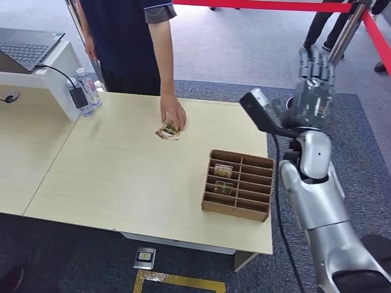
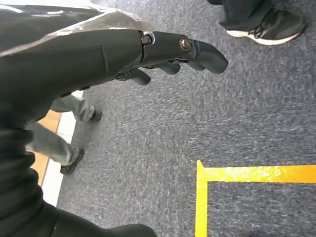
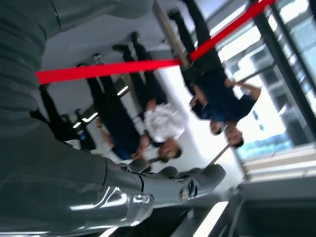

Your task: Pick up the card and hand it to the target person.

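Note:
A person in a dark shirt stands behind the table (image 1: 115, 183), and their hand (image 1: 173, 112) rests on a small printed card (image 1: 167, 131) lying on the tabletop. A brown cardboard slotted box (image 1: 238, 183) near the table's right edge holds two more cards (image 1: 223, 170). My right hand (image 1: 316, 91) is raised to the right of the table, fingers pointing up and apart, holding nothing. In the right wrist view its fingers (image 3: 193, 182) stretch out bare. My left hand (image 2: 175, 52) hangs over grey carpet with fingers extended and empty.
A laptop (image 1: 27, 46) sits on a white stand at the back left, with water bottles (image 1: 87, 91) beside it. Red barrier tape (image 1: 277, 5) runs behind. Yellow floor tape (image 2: 201, 197) marks the carpet. People's shoes (image 2: 268, 24) stand near my left side.

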### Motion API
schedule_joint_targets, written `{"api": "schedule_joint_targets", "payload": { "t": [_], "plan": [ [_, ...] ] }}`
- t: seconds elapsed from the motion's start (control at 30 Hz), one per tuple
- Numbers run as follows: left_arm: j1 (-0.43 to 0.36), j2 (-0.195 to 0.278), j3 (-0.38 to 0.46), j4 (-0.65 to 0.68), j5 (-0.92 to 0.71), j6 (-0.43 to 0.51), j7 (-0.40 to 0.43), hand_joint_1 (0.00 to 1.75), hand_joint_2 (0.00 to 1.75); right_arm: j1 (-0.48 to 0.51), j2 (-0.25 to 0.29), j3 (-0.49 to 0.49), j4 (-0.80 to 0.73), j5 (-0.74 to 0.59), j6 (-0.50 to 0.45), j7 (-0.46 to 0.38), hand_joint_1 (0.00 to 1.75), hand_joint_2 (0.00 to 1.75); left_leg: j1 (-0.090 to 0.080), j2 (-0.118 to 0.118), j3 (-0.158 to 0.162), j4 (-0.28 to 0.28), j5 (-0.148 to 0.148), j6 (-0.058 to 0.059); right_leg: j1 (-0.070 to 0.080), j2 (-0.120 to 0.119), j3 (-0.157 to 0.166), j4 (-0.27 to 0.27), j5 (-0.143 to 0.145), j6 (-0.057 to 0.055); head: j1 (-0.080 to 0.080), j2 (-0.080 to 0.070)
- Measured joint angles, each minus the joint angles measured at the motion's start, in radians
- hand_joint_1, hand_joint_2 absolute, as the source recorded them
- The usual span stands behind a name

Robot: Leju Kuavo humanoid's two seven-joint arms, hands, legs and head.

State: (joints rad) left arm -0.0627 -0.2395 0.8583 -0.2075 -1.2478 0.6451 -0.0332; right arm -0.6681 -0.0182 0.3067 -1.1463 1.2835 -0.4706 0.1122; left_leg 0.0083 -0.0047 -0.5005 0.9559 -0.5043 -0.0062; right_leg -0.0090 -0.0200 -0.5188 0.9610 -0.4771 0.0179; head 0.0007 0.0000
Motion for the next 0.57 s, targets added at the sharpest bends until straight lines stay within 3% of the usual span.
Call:
{"api": "schedule_joint_targets", "payload": {
  "t": [0.13,0.23,0.4,0.57],
  "plan": [
    [0.004,-0.004,0.005,0.000,-0.001,-0.001,-0.008,0.00,1.75,0.235,-0.086,-0.220,-0.237,-0.082,-0.137,-0.043,0.00,1.75,0.000,0.000,0.000,0.000,-0.003,0.002,0.000,0.000,0.001,-0.001,-0.001,0.002,0.000,0.000],
    [0.005,-0.006,0.005,0.000,-0.005,-0.004,-0.011,0.00,1.75,0.405,-0.110,-0.400,-0.391,-0.207,-0.210,-0.116,0.00,1.75,0.000,0.000,0.001,0.000,-0.005,0.002,0.000,0.000,0.001,-0.002,-0.002,0.003,0.000,0.000],
    [0.007,-0.008,0.005,0.000,-0.016,-0.011,-0.012,0.00,1.75,0.644,-0.047,-0.770,-0.554,-0.517,-0.217,-0.317,0.00,1.75,0.000,0.000,0.001,-0.001,-0.007,0.002,0.000,0.000,0.002,-0.002,-0.005,0.003,0.000,0.000],
    [0.005,-0.008,0.005,0.000,-0.029,-0.023,-0.003,0.00,1.75,0.723,0.043,-1.078,-0.545,-0.648,-0.120,-0.434,0.00,1.75,0.000,0.002,0.002,-0.002,-0.008,0.000,0.000,0.000,0.002,-0.002,-0.005,0.003,0.000,0.000]
  ]
}}
